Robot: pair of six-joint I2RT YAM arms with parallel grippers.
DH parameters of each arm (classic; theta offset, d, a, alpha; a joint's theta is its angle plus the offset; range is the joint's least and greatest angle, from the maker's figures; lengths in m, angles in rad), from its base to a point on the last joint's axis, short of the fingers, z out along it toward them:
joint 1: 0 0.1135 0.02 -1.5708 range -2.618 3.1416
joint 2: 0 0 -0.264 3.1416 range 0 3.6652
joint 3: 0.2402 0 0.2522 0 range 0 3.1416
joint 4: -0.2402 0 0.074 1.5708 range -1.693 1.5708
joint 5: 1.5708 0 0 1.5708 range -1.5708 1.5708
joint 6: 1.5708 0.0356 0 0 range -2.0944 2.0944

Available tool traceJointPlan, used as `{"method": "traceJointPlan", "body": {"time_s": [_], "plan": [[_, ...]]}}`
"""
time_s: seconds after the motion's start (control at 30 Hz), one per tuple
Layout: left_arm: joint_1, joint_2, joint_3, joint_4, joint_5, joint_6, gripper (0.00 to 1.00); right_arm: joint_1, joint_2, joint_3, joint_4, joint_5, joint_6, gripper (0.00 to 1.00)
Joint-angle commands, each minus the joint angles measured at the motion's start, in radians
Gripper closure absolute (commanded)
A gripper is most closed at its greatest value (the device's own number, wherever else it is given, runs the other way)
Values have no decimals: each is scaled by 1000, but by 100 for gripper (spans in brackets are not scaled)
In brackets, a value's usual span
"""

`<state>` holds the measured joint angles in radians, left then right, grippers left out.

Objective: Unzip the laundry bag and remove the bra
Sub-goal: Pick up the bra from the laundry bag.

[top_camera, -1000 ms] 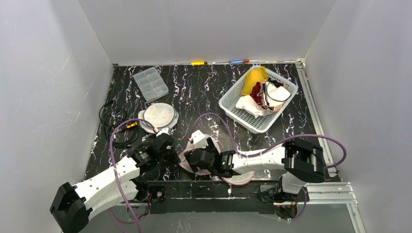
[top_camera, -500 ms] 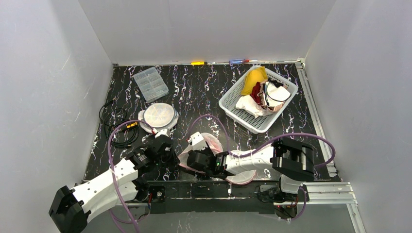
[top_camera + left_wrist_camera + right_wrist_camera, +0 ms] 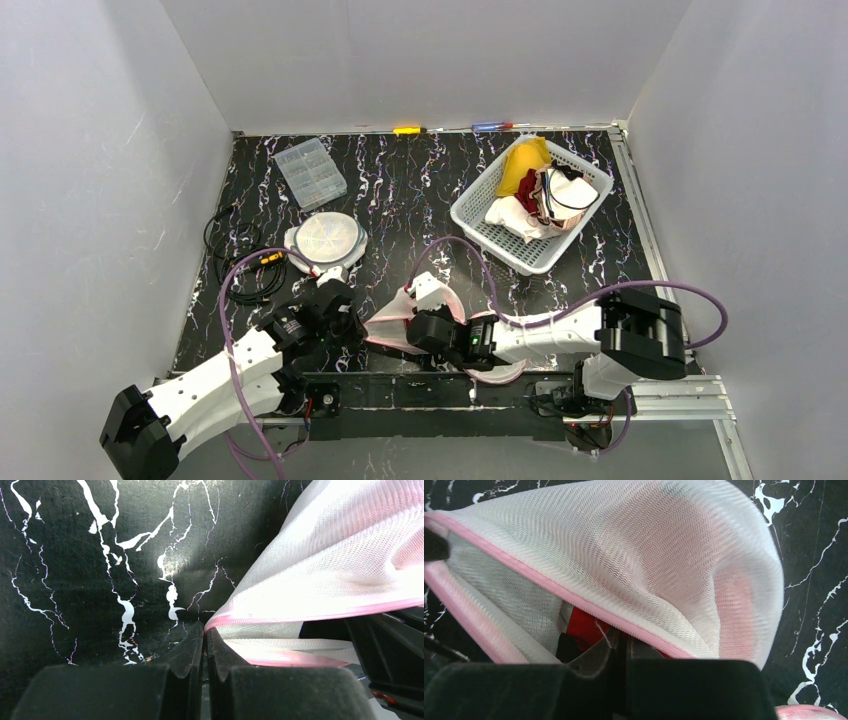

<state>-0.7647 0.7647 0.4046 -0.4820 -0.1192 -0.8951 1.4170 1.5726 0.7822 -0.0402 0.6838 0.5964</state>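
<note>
The laundry bag [image 3: 398,305] is white mesh with pink zip trim and lies near the table's front edge between my arms. My left gripper [image 3: 356,326] is shut on the bag's pink edge [image 3: 235,620] at its left corner, as the left wrist view shows [image 3: 205,630]. The bag's mouth [image 3: 574,597] gapes open in the right wrist view. My right gripper [image 3: 625,642] reaches inside it, with its fingers closed together on red fabric of the bra [image 3: 583,626]. Most of the bra is hidden under the mesh [image 3: 649,555]. From above, the right gripper [image 3: 428,322] sits at the bag's right side.
A white basket [image 3: 476,216] of clothes stands at the back right. A clear compartment box [image 3: 310,172], a round lidded dish [image 3: 327,237] and black cables [image 3: 235,262] occupy the left. Two screwdrivers [image 3: 407,130] lie along the back edge.
The right gripper's fingers have closed from wide open to together inside the bag. The right arm has shifted right, and the bag is stretched between the two grippers.
</note>
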Motion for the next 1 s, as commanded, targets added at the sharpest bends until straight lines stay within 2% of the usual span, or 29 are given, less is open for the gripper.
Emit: {"method": "traceJointPlan", "body": {"time_s": [0.0, 0.2, 0.23, 0.37, 0.47, 0.73, 0.83, 0.97], "plan": [[5, 1, -3, -59, -42, -3, 100, 1, -88, -26, 25, -37, -28, 97], [5, 15, 3, -34, -18, -3, 100, 0, -140, -38, 32, -97, -65, 99], [5, 20, 5, -30, -15, -3, 100, 1, -150, -44, 74, -115, -72, 99], [5, 31, 11, -17, -3, -8, 100, 1, -172, -60, 178, -327, -139, 99], [5, 33, 25, -3, 5, -10, 100, 2, -163, -35, 178, -445, -169, 99], [4, 81, 95, -1, -1, 10, 100, 1, -208, -13, 169, -611, -255, 99], [5, 100, 101, 0, -8, 14, 100, 2, -267, -9, 173, -634, -270, 99], [5, 108, 86, 9, -8, 13, 100, 1, -361, -6, 165, -580, -272, 99]]}}
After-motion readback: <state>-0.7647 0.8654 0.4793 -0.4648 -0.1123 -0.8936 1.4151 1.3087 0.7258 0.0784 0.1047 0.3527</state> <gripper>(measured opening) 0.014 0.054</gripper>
